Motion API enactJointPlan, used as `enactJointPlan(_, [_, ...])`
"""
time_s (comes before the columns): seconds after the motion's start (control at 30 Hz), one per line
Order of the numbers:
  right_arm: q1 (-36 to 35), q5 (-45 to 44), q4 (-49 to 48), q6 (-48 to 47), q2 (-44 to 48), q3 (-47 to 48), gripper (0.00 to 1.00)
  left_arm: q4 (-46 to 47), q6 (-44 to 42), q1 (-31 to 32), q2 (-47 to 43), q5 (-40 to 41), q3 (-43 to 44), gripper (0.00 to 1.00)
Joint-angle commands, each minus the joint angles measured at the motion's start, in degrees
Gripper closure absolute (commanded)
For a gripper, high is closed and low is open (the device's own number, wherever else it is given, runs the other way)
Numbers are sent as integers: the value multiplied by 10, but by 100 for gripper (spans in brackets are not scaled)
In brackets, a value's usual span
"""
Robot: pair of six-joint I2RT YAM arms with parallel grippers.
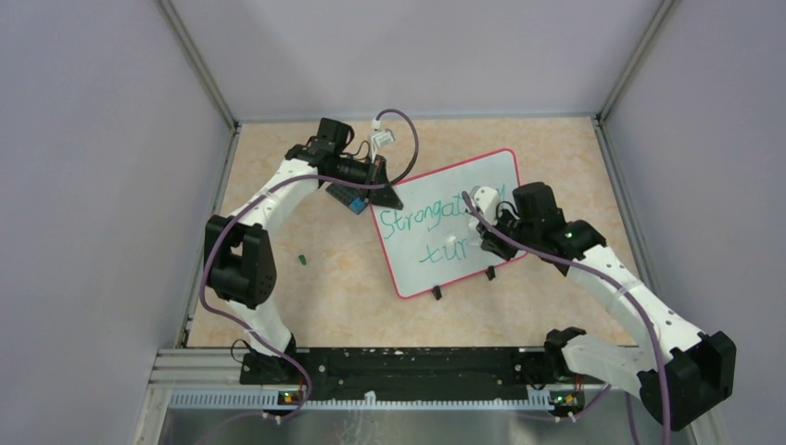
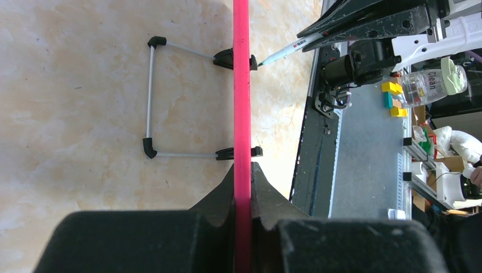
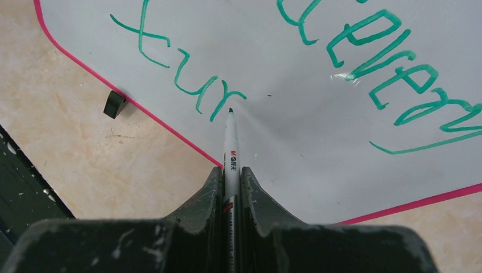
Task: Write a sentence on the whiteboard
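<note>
From above, the large white rectangular whiteboard with the thin red-pink rim point(image 1: 463, 181) lies at an angle on the beige speckled table point(image 1: 315, 297), right of centre, with green handwriting across it. The left gripper point(image 1: 385, 197) sits at its far left corner and the right gripper point(image 1: 484, 236) is over the lower line of writing. A small dark-grey plate with blue blocks point(image 1: 350, 197) lies just beside that far corner.

On the left wrist camera, the black fingers are clamped on the red rim, seen edge-on. A thin wire stand with black feet point(image 2: 150, 99) sticks out to one side.

On the right wrist camera, the fingers are pinched tight on a white marker pen point(image 3: 231, 136). Its green tip is right at the end of the letters "xur" point(image 3: 187, 74) on the board.
</note>
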State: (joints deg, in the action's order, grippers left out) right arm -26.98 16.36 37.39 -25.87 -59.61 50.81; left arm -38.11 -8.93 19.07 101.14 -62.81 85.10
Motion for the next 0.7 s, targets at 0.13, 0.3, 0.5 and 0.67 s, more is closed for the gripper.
enactJointPlan(0.13, [5,-44,-44,5,-1,7,100,-13,-30,12,13,24,-3,100])
enactJointPlan(0.3, [5,-50,-57,12,-14,9,100,-12,-28,12,8,22,-3,100])
enactJointPlan(0.5, [5,-42,-45,0,-18,-12,100,-11,-29,12,9,22,-4,100])
enactJointPlan(0.67, [5,-35,-39,-1,-6,-36,100,-11,-31,12,10,21,-4,100])
